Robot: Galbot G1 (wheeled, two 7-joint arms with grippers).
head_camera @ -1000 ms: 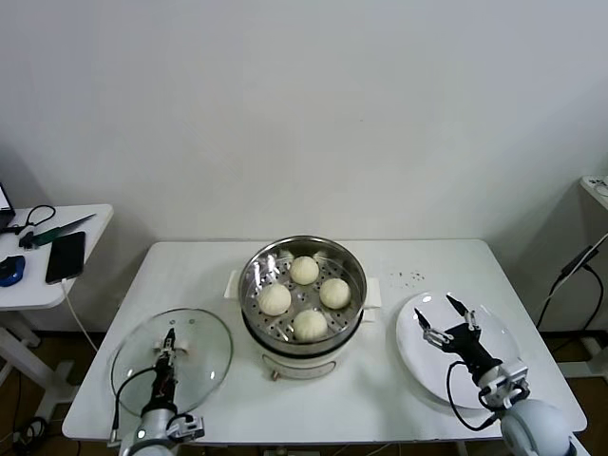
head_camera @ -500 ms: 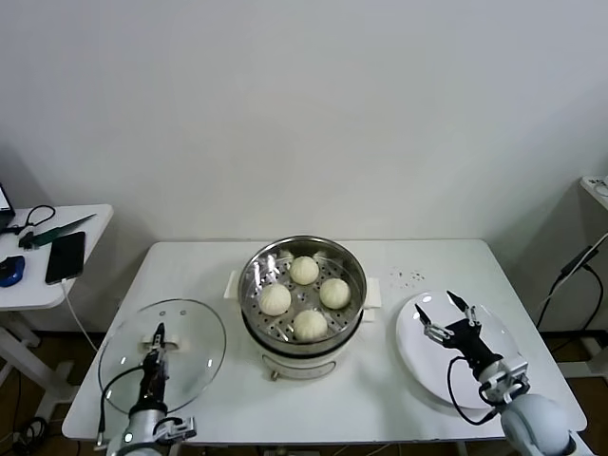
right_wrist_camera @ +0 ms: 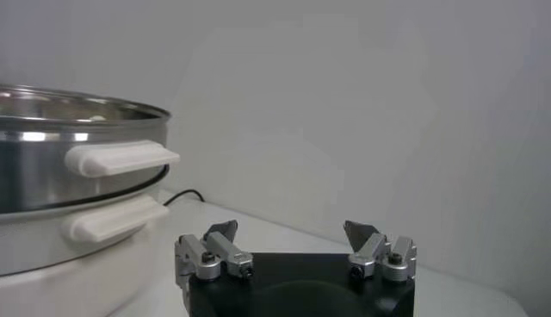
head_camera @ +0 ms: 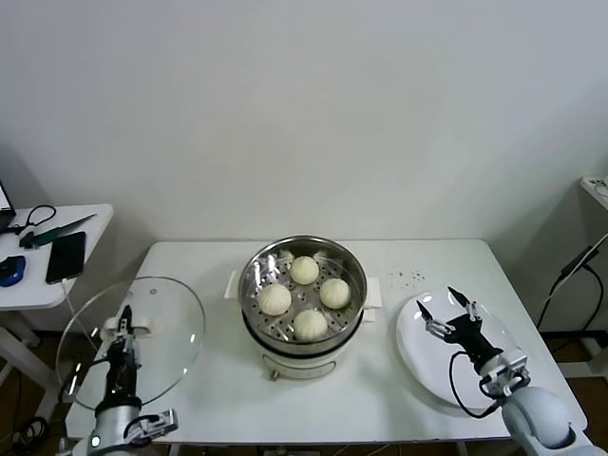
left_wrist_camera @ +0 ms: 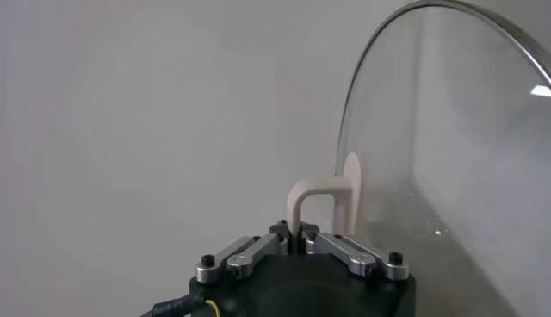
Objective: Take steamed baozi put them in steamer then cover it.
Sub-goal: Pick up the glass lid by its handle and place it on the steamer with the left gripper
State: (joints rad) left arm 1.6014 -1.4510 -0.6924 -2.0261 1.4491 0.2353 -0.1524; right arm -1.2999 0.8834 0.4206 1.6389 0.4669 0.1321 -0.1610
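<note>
Four cream-white baozi (head_camera: 305, 296) sit on the perforated tray of the shiny steel steamer (head_camera: 302, 259) at the table's middle. My left gripper (head_camera: 122, 332) is shut on the white handle (left_wrist_camera: 323, 200) of the clear glass cover (head_camera: 157, 323) and holds it lifted and tilted at the table's left edge, apart from the steamer. The cover's glass (left_wrist_camera: 465, 155) stands on edge in the left wrist view. My right gripper (head_camera: 446, 306) is open and empty above the white plate (head_camera: 427, 366) at the right. The steamer's side handle (right_wrist_camera: 120, 157) shows in the right wrist view.
A small side table (head_camera: 28, 280) at the far left holds a phone (head_camera: 65, 256), cables and tools. A cable (head_camera: 575, 266) hangs at the far right. Small dark specks (head_camera: 410, 277) lie on the white table (head_camera: 380, 399) right of the steamer.
My left gripper has lifted the glass cover off the table and carried it left, tilting it up. The right gripper has barely moved.
</note>
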